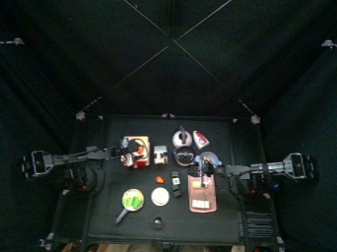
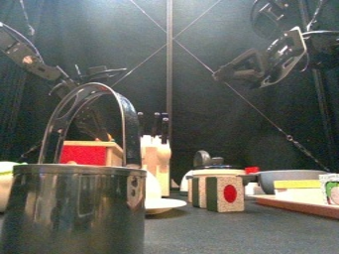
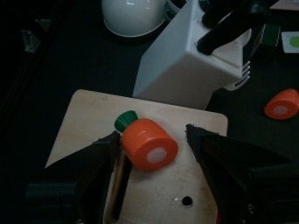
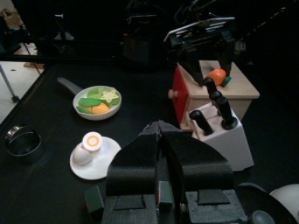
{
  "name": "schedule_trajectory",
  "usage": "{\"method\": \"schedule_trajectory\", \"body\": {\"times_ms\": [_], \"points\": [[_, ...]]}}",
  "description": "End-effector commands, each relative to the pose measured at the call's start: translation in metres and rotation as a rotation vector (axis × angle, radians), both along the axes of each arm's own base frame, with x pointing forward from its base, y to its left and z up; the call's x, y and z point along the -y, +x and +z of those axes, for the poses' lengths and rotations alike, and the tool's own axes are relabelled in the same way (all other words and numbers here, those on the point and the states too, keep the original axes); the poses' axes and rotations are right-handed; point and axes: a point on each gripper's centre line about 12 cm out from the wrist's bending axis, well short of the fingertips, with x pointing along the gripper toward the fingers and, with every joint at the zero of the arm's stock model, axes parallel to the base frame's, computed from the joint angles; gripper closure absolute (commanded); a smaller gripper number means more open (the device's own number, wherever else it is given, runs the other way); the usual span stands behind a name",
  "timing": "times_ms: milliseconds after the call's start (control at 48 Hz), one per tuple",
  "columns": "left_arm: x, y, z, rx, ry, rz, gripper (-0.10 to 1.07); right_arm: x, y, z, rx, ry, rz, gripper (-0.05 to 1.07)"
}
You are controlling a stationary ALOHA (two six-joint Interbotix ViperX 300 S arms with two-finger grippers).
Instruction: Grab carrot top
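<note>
The carrot (image 3: 149, 150), a chunky orange-red piece with a green top (image 3: 125, 119), lies on a pale wooden box (image 3: 87, 122). My left gripper (image 3: 155, 142) hangs over it, open, one jaw on each side of the carrot and neither touching it. In the right wrist view the same carrot (image 4: 216, 78) sits on the box beneath the left gripper (image 4: 208, 37). My right gripper (image 4: 163, 133) is shut and holds nothing, hovering on the table's right side (image 1: 214, 168).
A white knife block (image 3: 193, 48) stands right beside the box. A second orange piece (image 3: 281, 103) lies past it. A frying pan of green and yellow food (image 4: 97, 99), an egg on a plate (image 4: 90, 149), a pink tray (image 1: 202, 195) and a metal pot (image 2: 73, 208) share the table.
</note>
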Motion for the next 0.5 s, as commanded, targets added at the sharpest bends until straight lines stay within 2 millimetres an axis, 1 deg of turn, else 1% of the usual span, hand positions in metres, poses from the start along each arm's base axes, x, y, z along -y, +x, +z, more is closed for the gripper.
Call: {"method": "schedule_trajectory", "body": {"times_ms": [0,354,438,479], "points": [[-0.0023,0.0038,0.0063,0.03,-0.003,0.011,0.02,0.0006,0.0008,0.0051,0.019,0.001,-0.003,0.75],[-0.0025,0.0044,0.0009,0.023,-0.031,0.027,0.03,0.0007,0.0011,0.0056,0.02,0.001,-0.003,0.75],[-0.0025,0.0044,0.0009,0.024,-0.035,0.029,0.05,0.0006,0.0011,0.0058,0.022,0.001,-0.003,0.75],[-0.0025,0.0044,0.0009,0.024,-0.035,0.029,0.08,0.0007,0.0011,0.0056,0.02,0.001,-0.003,0.75]]}}
